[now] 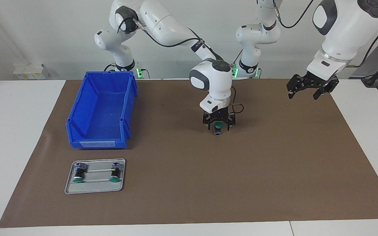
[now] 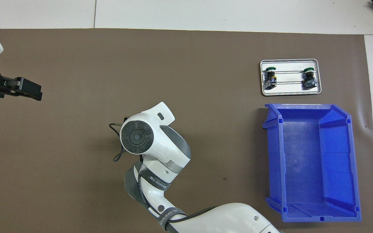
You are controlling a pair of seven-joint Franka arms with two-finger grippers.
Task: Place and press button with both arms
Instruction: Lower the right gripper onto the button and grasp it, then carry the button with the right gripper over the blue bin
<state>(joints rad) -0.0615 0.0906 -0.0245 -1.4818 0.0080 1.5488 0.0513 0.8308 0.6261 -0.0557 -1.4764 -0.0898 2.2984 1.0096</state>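
- Button (image 1: 218, 126): we find it upright on the brown mat (image 1: 189, 183), mid-tabletop, well apart from the blue bin (image 1: 77, 127), toward the left arm's end.
- Right gripper (image 1: 218, 126): down over the button, fingers spread around its green cap.
- Left gripper (image 1: 308, 90): waiting raised, well apart from the button; fingers spread, holding nothing.
- Tray (image 1: 94, 188): two more buttons, by the bin's front.
- We see bare mat all round the button.
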